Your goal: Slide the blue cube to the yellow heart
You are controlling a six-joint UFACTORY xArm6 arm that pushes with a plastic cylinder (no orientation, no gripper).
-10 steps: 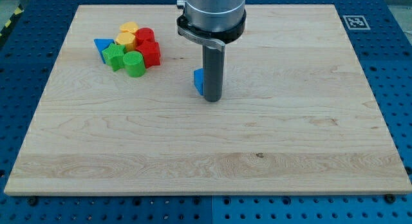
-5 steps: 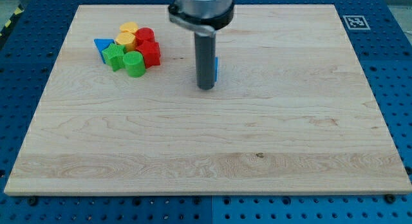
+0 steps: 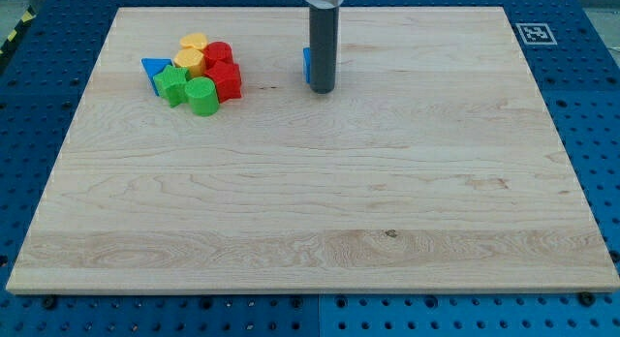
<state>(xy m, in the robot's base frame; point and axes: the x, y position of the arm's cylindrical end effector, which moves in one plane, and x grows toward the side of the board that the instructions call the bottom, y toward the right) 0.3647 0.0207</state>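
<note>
The blue cube (image 3: 306,65) sits near the view's top centre, mostly hidden behind my rod; only its left edge shows. My tip (image 3: 322,89) rests on the board just right of and in front of the cube, touching or nearly touching it. The yellow heart (image 3: 189,59) lies in the cluster at the view's upper left, well left of the cube, packed among other blocks.
The cluster holds a yellow block (image 3: 196,43), a blue triangle (image 3: 152,68), a green star-like block (image 3: 172,84), a green cylinder (image 3: 202,97), a red cylinder (image 3: 218,54) and a red block (image 3: 227,80). The wooden board (image 3: 310,230) ends at blue pegboard.
My rod and the blue cube have moved toward the view's top. The tip shifted from the cube's right to its left, then back to its right. The cluster has not moved.
</note>
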